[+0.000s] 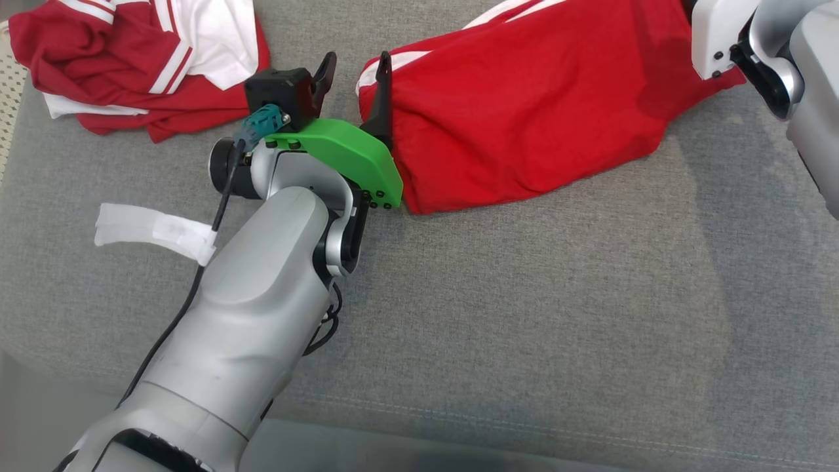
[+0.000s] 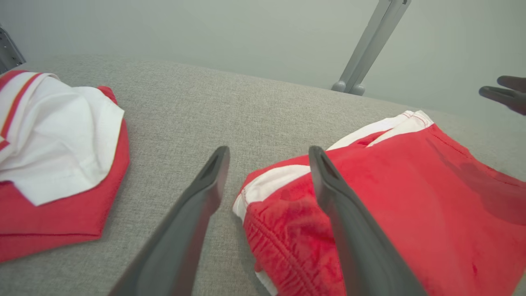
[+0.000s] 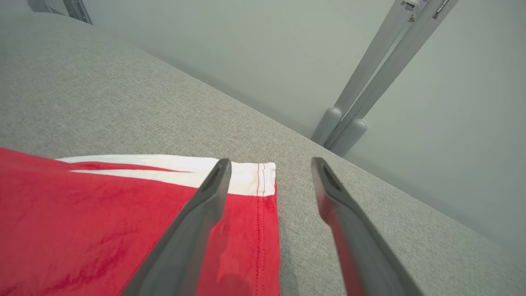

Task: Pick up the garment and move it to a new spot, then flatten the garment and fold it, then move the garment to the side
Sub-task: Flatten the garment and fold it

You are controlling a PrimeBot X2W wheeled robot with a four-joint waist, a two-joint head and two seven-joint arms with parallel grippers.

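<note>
From the head view, we saw our left tool (image 1: 356, 65) spread wide and empty. One finger was over the bare grey table (image 1: 557, 295) and the other against the gathered end of the red garment (image 1: 524, 111). The garment lay flattened across the far right part of the table, with white stripes along its far side. A second heap of red and white clothing (image 1: 131, 59) sat crumpled at the far left corner, well apart from the garment. Our right arm (image 1: 754, 46) came in over the garment's right end.

In the left wrist view, the left tool (image 2: 269, 154) straddled the garment's (image 2: 411, 197) elastic corner, with its jaws parted and nothing between them but cloth edge and table (image 2: 205, 107). The heap (image 2: 53, 164) lay to the left. The right tool (image 2: 505, 94) hovered near the far edge.

In the right wrist view, the right tool (image 3: 271, 164) was likewise released. One finger was above the garment's (image 3: 102, 213) white-banded corner and the other above bare table (image 3: 123, 107). We could not tell whether either touched. Grey posts (image 3: 370, 82) stood beyond the far edge.
</note>
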